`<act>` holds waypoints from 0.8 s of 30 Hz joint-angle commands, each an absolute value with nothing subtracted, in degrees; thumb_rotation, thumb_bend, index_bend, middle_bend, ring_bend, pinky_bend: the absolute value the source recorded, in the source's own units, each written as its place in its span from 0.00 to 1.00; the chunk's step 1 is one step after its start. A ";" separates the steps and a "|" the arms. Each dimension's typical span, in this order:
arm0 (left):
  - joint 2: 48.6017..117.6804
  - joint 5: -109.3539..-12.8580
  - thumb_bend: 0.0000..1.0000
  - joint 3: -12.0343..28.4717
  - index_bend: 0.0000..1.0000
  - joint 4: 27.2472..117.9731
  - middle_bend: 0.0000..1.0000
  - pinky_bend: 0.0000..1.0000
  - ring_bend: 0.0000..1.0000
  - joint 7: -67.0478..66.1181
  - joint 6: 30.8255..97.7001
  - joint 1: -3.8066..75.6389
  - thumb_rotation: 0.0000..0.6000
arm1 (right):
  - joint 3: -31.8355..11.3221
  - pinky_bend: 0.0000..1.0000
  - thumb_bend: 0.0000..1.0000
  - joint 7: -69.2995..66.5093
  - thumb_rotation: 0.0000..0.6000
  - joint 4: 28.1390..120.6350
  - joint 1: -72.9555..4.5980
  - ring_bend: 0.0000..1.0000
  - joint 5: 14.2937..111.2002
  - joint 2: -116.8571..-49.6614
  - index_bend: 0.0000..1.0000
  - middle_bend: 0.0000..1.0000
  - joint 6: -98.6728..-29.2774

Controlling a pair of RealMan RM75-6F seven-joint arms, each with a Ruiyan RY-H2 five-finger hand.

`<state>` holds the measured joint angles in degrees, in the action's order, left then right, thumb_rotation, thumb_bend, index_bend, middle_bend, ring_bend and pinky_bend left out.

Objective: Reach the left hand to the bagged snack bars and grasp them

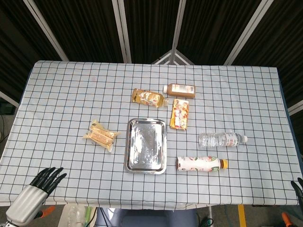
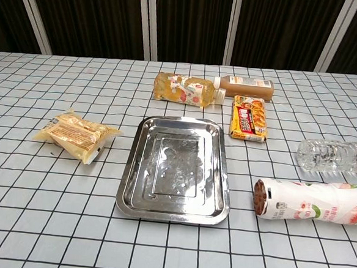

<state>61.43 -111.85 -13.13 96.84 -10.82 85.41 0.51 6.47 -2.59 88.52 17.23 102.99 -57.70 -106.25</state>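
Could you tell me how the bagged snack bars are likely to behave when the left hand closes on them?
The bagged snack bars lie flat in a glossy clear wrapper, so the film will probably crinkle and feel slippery. The bars inside look firm, so the pack should flex only a little. It seems light, and may slide on the tablecloth if nudged rather than roll.

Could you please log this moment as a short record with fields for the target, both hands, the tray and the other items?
target: bagged snack bars, lying left of the tray, untouched
left hand: at the near left table edge, fingers apart, holding nothing
right hand: only fingertips visible at the right edge
tray: metal, empty
other items: orange snack pack, four bottles lying down
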 commanded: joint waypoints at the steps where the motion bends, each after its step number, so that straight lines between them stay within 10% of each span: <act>1: 62.05 -111.63 0.07 -12.47 0.00 96.64 0.00 0.09 0.00 -11.35 85.39 0.80 1.00 | 6.70 0.00 0.32 -2.27 1.00 88.61 17.28 0.00 103.07 -57.81 0.00 0.00 -105.89; 24: 80.46 -80.50 0.15 9.83 0.00 94.66 0.00 0.08 0.00 -34.96 59.22 21.43 1.00 | 3.96 0.00 0.32 0.27 1.00 93.18 11.79 0.00 94.66 -56.95 0.00 0.00 -94.36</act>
<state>76.87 -85.17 6.93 95.93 -30.00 62.38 17.91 4.24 -0.23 92.82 12.20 95.15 -56.94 -94.92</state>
